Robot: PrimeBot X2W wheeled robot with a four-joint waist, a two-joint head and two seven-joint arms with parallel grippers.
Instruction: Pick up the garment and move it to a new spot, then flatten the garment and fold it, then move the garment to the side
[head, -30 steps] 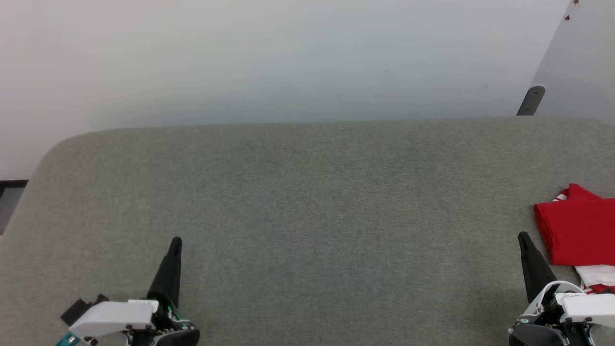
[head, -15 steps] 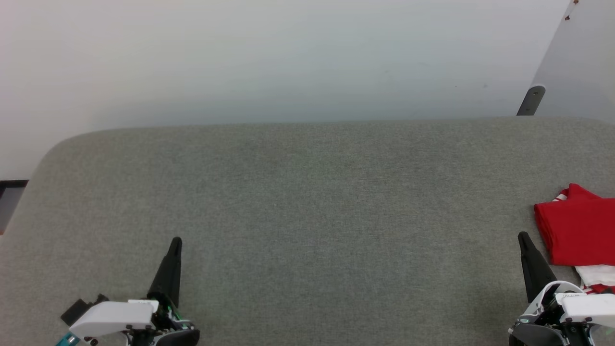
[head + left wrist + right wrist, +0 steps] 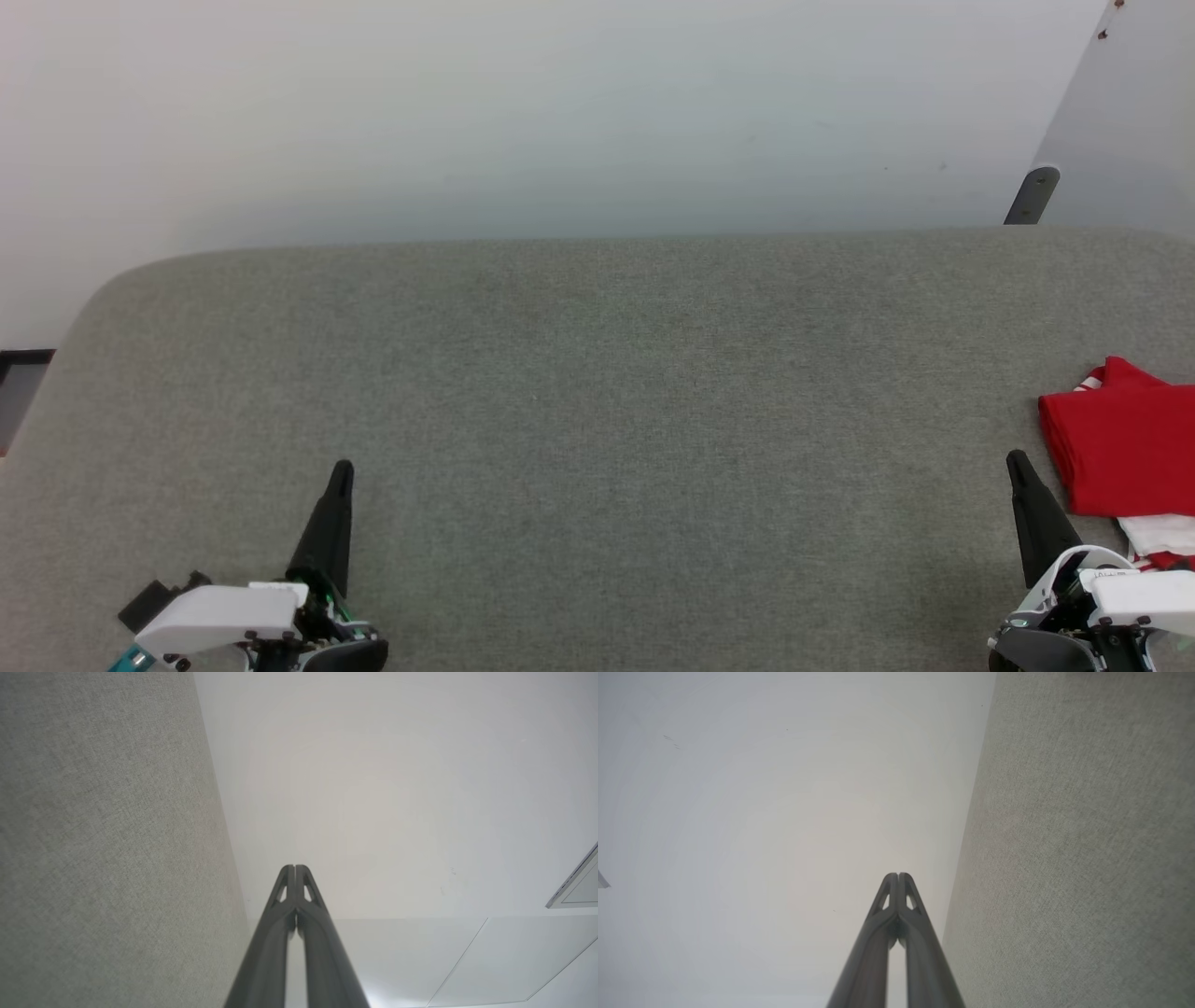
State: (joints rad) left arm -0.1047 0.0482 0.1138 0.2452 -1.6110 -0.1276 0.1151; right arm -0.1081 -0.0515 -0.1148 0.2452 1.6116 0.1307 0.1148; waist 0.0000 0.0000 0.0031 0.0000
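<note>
On the near side of the grey cloth-covered table [image 3: 597,392]: a wide stretch of plain cloth lies between the two grippers.
Table edges: the far edge runs straight below the white wall [image 3: 560,112]; the far left corner is rounded.
Garment [image 3: 1120,453]: folded on the table at the right edge of the head view, which cuts it off. It is red on top, with a white part and striped trim at its near side.
Left gripper [image 3: 343,469]: low at the near left, closed and empty, with its tip over bare cloth. In the left wrist view its fingers [image 3: 273,952] meet at the tips.
Right gripper [image 3: 1016,459]: low at the near right, also closed on nothing, its fingers [image 3: 871,952] pressed together. The tip is just beside the garment's left edge, with a strip of grey between. Whether the wrist housing touches the white part I cannot tell.
Beyond the far right corner: a dark bracket [image 3: 1032,194] and a pale slanted panel [image 3: 1130,103].
</note>
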